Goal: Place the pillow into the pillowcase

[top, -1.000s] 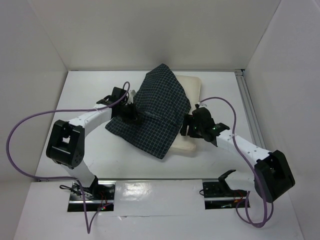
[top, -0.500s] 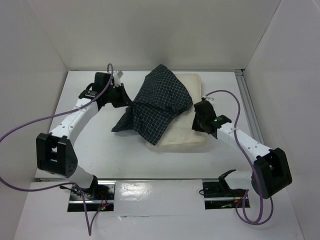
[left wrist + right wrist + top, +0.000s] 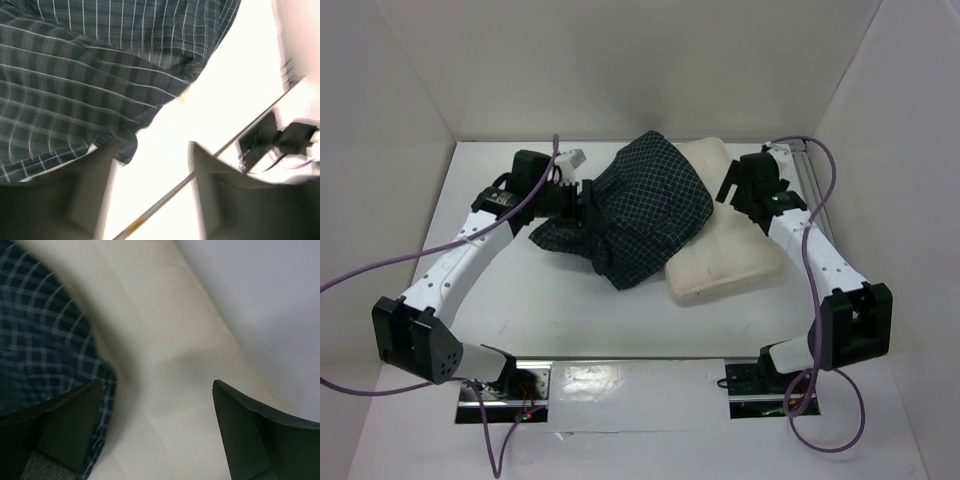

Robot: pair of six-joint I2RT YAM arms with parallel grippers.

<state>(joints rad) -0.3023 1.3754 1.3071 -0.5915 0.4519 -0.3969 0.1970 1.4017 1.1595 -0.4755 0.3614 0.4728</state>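
Observation:
The pillowcase [image 3: 638,212], dark with a fine white check, lies bunched in the middle of the table, draped over the left part of the cream pillow [image 3: 730,255]. The pillow lies at a slant, mostly uncovered on its right. My left gripper [image 3: 588,196] sits at the pillowcase's left edge, open; the left wrist view shows the pillowcase [image 3: 75,75] above the left gripper [image 3: 152,170], its hem brushing one finger [image 3: 92,190], nothing between the jaws. My right gripper [image 3: 733,190] hovers open over the pillow [image 3: 165,340], beside the pillowcase [image 3: 40,340].
White walls close the table in on three sides. A metal rail [image 3: 817,205] runs along the right edge behind the right arm. Purple cables [image 3: 380,270] loop off both arms. The arm mounts [image 3: 760,380] stand at the near edge.
The left gripper has gone from shut to open, the right has opened wider, and the left has let go of the pillowcase. The right arm swung to the back right. The pillow has turned, its near end further right.

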